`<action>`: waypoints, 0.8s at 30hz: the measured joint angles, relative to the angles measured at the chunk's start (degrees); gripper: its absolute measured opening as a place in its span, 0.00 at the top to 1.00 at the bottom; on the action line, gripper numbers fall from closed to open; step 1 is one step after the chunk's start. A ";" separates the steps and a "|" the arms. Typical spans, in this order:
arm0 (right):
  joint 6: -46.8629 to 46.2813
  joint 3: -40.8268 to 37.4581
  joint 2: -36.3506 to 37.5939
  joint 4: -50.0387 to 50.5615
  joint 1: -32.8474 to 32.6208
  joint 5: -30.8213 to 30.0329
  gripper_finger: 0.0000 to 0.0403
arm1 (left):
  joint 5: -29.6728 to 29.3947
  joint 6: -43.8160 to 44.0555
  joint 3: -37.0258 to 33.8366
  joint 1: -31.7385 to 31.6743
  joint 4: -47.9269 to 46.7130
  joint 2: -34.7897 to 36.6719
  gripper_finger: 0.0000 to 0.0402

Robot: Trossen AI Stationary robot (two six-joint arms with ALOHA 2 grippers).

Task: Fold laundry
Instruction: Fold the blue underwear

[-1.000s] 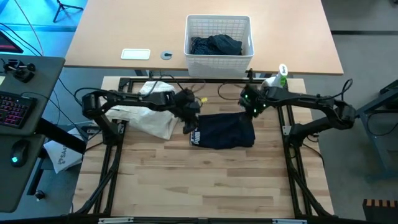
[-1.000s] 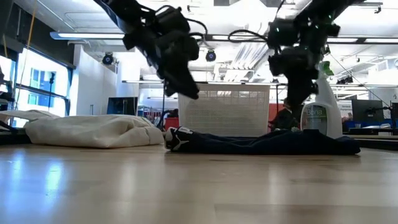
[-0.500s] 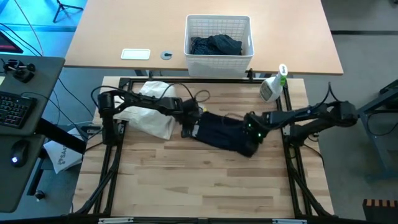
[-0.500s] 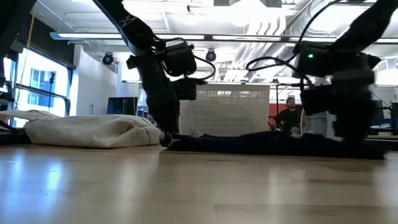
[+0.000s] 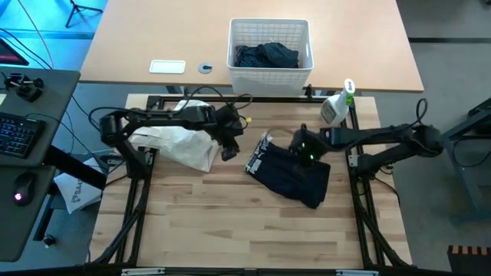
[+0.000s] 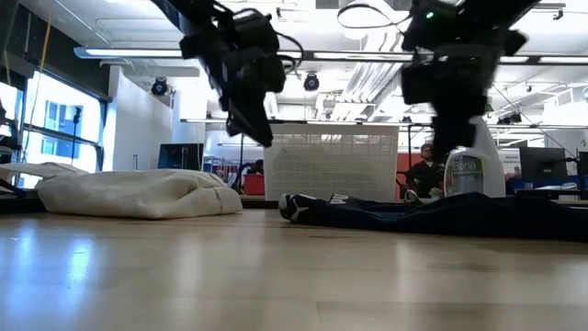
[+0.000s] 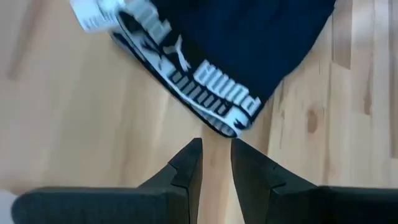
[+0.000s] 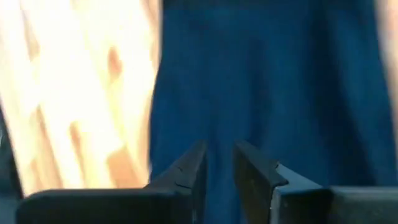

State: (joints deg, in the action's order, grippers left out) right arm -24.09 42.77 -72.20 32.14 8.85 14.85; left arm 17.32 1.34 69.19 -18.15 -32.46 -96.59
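I see one dark navy garment [image 5: 290, 170] lying crumpled on the wooden counter [image 5: 253, 230]. It looks like a pair of briefs or shorts, with a black-and-white waistband [image 7: 199, 84] carrying repeated white block lettering and a white label at one end. The waistband end points toward the left gripper; the rest of the cloth bunches away from it in low folds, flat against the boards.

More dark laundry [image 5: 265, 54] sits heaped in the single white lattice basket [image 5: 270, 76], which stands on the far tan desk beyond the navy garment. One cream-white cloth bundle [image 5: 178, 144] lies on the counter on the far side of the left gripper from the navy garment. One spray bottle [image 5: 337, 106] stands at the counter's far edge, just beyond the right arm.

My left gripper [image 5: 228, 147] hangs above the counter just beside the waistband end, not touching it; its fingers [image 7: 186, 168] stand nearly together with a slim gap and nothing between them. My right gripper [image 5: 304, 150] hovers over the navy garment's far side; its fingers [image 8: 191, 168] are likewise close together, a narrow gap showing, and grip nothing.

A person shows in the room behind the basket in the low view.
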 joint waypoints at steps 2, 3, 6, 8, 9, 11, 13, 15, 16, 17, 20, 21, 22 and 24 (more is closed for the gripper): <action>0.71 0.99 -0.90 -2.51 4.19 -0.06 0.79 | 0.77 1.91 -0.15 0.18 -0.36 -0.73 0.83; 1.61 1.38 -1.41 -4.56 6.24 0.21 0.76 | 0.79 2.90 -0.16 0.33 -0.37 -0.90 0.83; 5.95 1.76 -3.82 -11.30 11.26 2.73 0.67 | 0.89 6.17 -0.09 0.94 -1.55 -0.95 0.83; 8.90 2.65 -6.69 -14.20 13.50 3.35 0.58 | 0.88 9.09 -0.11 1.77 -3.82 -0.97 0.83; 10.77 3.40 -8.49 -15.47 14.31 3.41 0.53 | 0.92 10.27 -0.12 2.33 -5.08 -0.87 0.83; 14.64 4.89 -12.63 -18.28 15.44 3.38 0.43 | 0.96 11.53 -0.12 3.68 -7.42 -0.25 0.83; 18.87 6.69 -17.53 -20.77 16.07 3.32 0.33 | 0.95 12.12 -0.12 5.23 -9.52 0.31 0.83; 22.72 8.84 -22.48 -22.47 16.55 3.43 0.27 | 0.86 13.27 -0.12 7.09 -11.04 0.56 0.83; 24.46 10.02 -24.87 -23.28 16.78 3.60 0.25 | 0.77 13.79 -0.12 7.95 -11.56 0.75 0.83; 26.10 11.28 -27.23 -23.76 17.09 3.66 0.24 | 0.69 14.42 -0.12 8.85 -11.74 0.85 0.83; 30.07 14.95 -33.53 -23.79 17.97 4.57 0.24 | 0.61 16.19 -0.12 11.23 -11.77 0.91 0.83; 30.95 16.04 -35.33 -23.72 18.30 6.06 0.25 | 0.61 16.78 -0.12 11.91 -11.86 0.91 0.83; 31.88 17.00 -36.77 -23.46 18.53 7.81 0.27 | 0.52 17.52 -0.12 12.49 -12.00 0.91 0.83; 32.79 18.66 -38.79 -23.05 18.78 10.32 0.34 | -0.79 18.97 -0.12 13.23 -12.52 0.91 0.83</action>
State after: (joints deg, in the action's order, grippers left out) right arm 8.70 61.43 -110.99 9.10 27.63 25.18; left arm 16.53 20.31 69.08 -4.92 -44.97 -95.68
